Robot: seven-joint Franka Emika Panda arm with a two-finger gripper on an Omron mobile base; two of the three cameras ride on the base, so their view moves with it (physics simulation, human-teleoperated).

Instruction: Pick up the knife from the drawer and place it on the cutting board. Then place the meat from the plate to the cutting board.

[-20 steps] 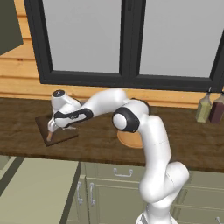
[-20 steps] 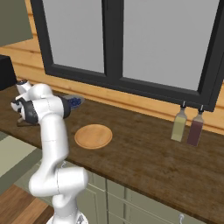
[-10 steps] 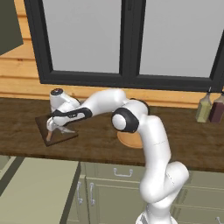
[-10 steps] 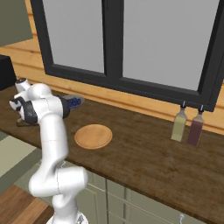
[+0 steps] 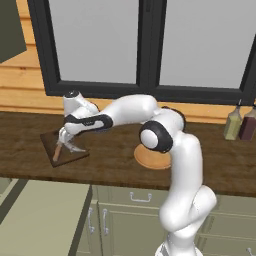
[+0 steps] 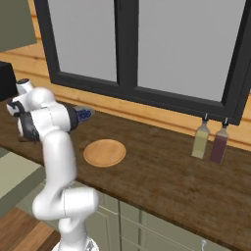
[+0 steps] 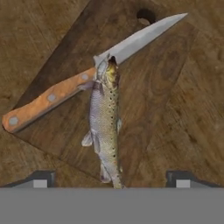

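Hand view looks straight down on the cutting board [image 7: 148,100], a dark-brown wooden rectangle set at an angle on the paler brown countertop [image 7: 26,26], with a small dark hole near its far corner. The knife [image 7: 87,74] lies flat across the board: a pale silver blade tapering to a point near the hole, and a tan-orange wooden handle with three grey rivets, the butt of the handle reaching to the board's edge. The meat [image 7: 105,122] (a whole speckled fish, olive-grey along the back, with small pale fins) lies on the board with its head touching the knife where blade meets handle, its tail towards the gripper [image 7: 112,181]. The two dark fingertips [image 7: 39,180] stand wide apart on either side of the tail and grip nothing.

From the left base view, the arm reaches across to the board [image 5: 47,140] at the left of the counter, the gripper [image 5: 67,145] low over it. The plate [image 5: 150,159], a round tan disc, sits on the counter near the arm's elbow, well apart from the board. The right base view shows the plate [image 6: 104,153] bare on top.
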